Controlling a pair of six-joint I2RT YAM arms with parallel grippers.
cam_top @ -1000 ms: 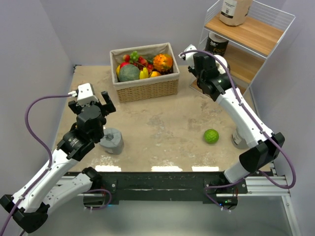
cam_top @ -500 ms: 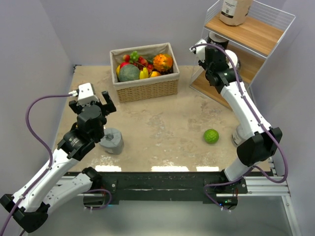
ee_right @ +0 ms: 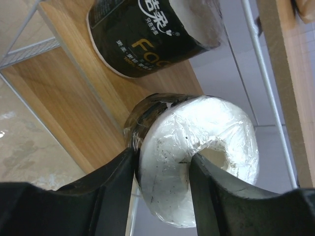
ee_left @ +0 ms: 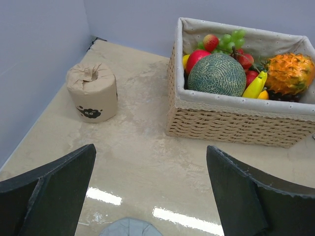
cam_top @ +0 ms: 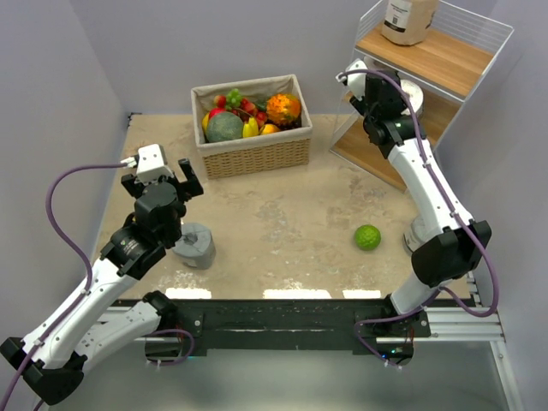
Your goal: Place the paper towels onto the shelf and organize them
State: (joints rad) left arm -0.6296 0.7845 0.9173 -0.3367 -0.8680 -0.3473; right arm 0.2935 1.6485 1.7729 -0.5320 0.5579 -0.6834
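Black roll (ee_right: 216, 128), white end facing camera

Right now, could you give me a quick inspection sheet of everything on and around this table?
Surface: beige stone-look table, glare at the near edge.
Job's things: white wire shelf; tan roll on its top board; black roll on a board below; second black roll in the right gripper; grey roll and second tan roll on the table; second grey roll half hidden behind the right arm.
Clutter: fruit basket; lime.
Grippers: left gripper open, empty; right gripper part open on the rim of the second black roll at the shelf.
Cables: purple cables looping off both arms.
Surroundings: plain grey walls; nothing else seen.
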